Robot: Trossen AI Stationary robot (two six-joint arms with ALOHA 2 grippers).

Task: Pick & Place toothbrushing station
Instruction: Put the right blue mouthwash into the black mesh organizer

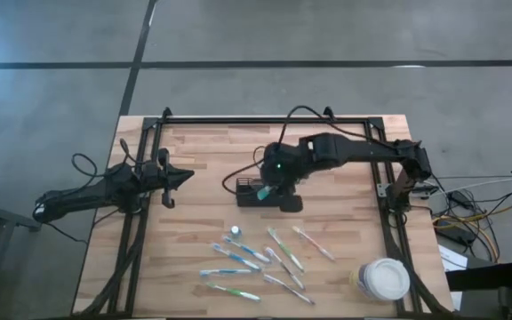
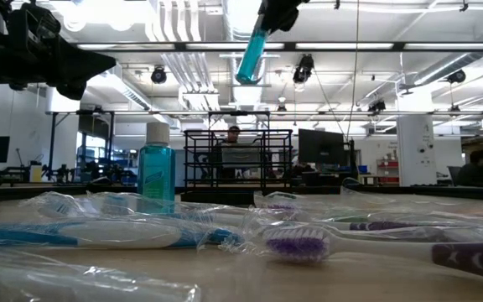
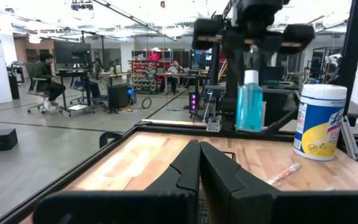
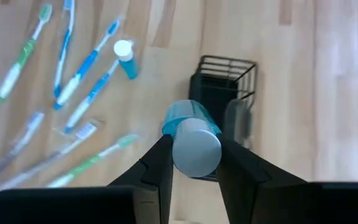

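Note:
The black wire-mesh caddy (image 1: 249,190) stands upright on the wooden table's middle; it also shows in the right wrist view (image 4: 224,99). My right gripper (image 1: 270,180) hovers above it, shut on a small blue tube with a white cap (image 4: 194,146). A second white-capped blue tube (image 1: 236,232) stands on the table near the front. Several blue, green and pink-white toothbrushes (image 1: 260,262) lie flat in clear wrappers in front of the caddy. My left gripper (image 1: 183,178) is shut and empty at the table's left. My right gripper pinches the tube's capped upper end (image 4: 196,149) between its two fingers, coming from above and pointing down. The tube is lifted clear of the table. Its blue body (image 2: 251,52) hangs tilted below the fingers, over the caddy.
A large canister with a white lid (image 1: 382,278) stands at the table's near right corner. Black frame rails (image 1: 140,222) run along the table's sides. Bare wood lies between the caddy and my left gripper.

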